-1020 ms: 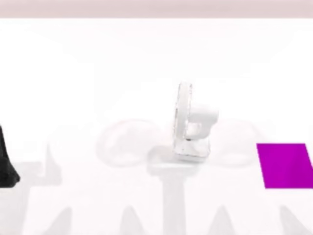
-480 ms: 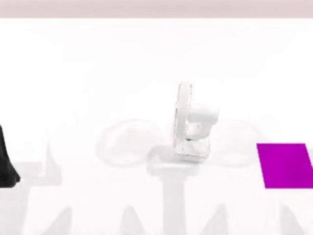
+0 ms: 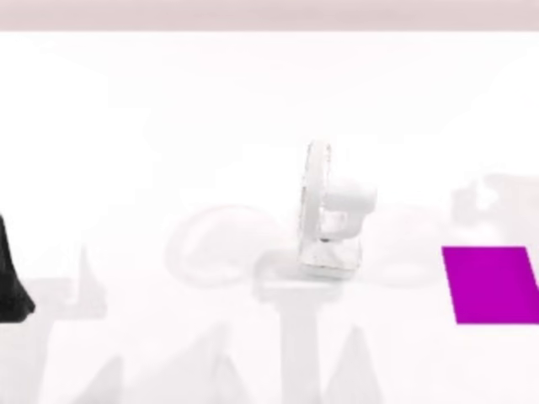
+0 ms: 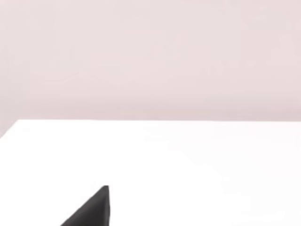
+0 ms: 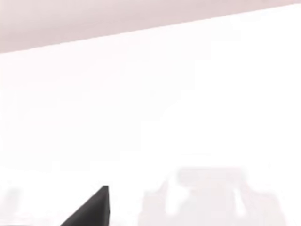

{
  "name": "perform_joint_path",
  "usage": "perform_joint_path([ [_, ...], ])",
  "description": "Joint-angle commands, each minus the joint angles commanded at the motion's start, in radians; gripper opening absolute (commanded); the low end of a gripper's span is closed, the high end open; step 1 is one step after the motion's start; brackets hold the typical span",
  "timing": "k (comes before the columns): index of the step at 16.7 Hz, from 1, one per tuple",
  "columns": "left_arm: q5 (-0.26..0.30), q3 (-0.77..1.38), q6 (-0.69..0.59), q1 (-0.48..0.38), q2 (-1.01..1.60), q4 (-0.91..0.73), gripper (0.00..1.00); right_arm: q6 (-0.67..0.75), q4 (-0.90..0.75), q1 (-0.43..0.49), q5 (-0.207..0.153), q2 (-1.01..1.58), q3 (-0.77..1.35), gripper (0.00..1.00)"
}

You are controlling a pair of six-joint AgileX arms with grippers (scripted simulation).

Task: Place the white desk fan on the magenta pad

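The small all-white plastic desk fan [image 3: 328, 215] stands upright mid-table, unmoved, well apart from the flat magenta square pad [image 3: 493, 284] at the right edge. A new faint shadow above the pad suggests the right arm approaching; neither arm's finger state can be told. The left arm [image 3: 10, 278] sits parked at left.

New faint shadow [image 3: 497, 198] above magenta pad [image 3: 493, 284]
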Motion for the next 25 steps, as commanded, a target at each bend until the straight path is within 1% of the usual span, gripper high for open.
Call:
perform_joint_path([
  [2,0.000,0.000,0.000,0.000,0.000,0.000,1.00,0.082,-0.106,0.050,0.007,0.167,0.230,1.00],
  [5,0.000,0.000,0.000,0.000,0.000,0.000,1.00,0.210,-0.263,0.134,0.005,0.424,0.577,1.00],
  [9,0.000,0.000,0.000,0.000,0.000,0.000,1.00,0.367,-0.473,0.254,-0.013,0.772,0.995,1.00],
  [13,0.000,0.000,0.000,0.000,0.000,0.000,1.00,0.484,-0.687,0.367,-0.036,1.108,1.310,1.00],
  [17,0.000,0.000,0.000,0.000,0.000,0.000,1.00,0.552,-0.881,0.457,-0.055,1.381,1.500,1.00],
  [20,0.000,0.000,0.000,0.000,0.000,0.000,1.00,0.574,-0.982,0.499,-0.064,1.509,1.572,1.00],
  [22,0.000,0.000,0.000,0.000,0.000,0.000,1.00,0.579,-1.015,0.513,-0.067,1.548,1.591,1.00],
  [25,0.000,0.000,0.000,0.000,0.000,0.000,1.00,0.580,-1.018,0.514,-0.068,1.551,1.593,1.00],
])
